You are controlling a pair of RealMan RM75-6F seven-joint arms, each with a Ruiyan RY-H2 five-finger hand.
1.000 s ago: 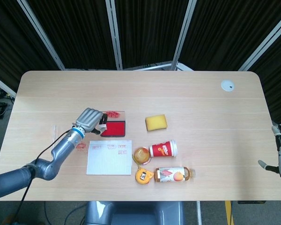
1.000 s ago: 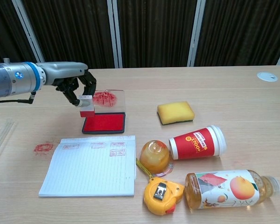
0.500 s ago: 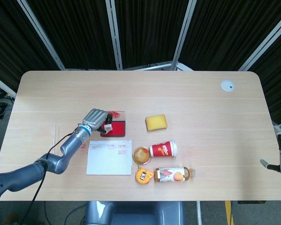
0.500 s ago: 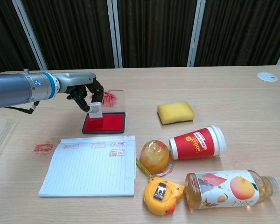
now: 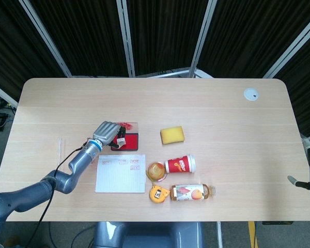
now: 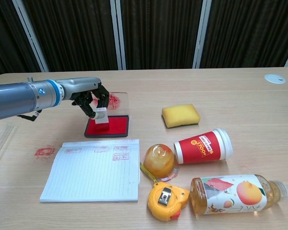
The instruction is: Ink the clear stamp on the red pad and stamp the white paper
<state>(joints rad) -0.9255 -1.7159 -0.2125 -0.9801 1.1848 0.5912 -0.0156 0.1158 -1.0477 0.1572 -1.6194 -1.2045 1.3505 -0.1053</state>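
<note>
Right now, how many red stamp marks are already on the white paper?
3, in a row along the top edge of the white paper: left, middle, right. A fainter fourth may sit below.

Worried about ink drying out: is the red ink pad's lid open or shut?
Open. The clear lid stands up behind the red pad, whose red surface lies exposed, with the left hand holding the clear stamp on it.

Open desk (image 5: 217, 108) is seen across the upper part and the whole right side of the head view, so passage there is unhindered. The lower middle is crowded by a yellow sponge (image 6: 181, 115), a red cup (image 6: 203, 145) lying on its side, an orange jelly cup (image 6: 159, 160), a yellow tape measure (image 6: 166, 200) and a juice bottle (image 6: 237, 193). The left centre is occupied by the left hand (image 6: 92, 96) over the red pad (image 6: 107, 126), with the white paper (image 6: 92, 169) just below it.
</note>
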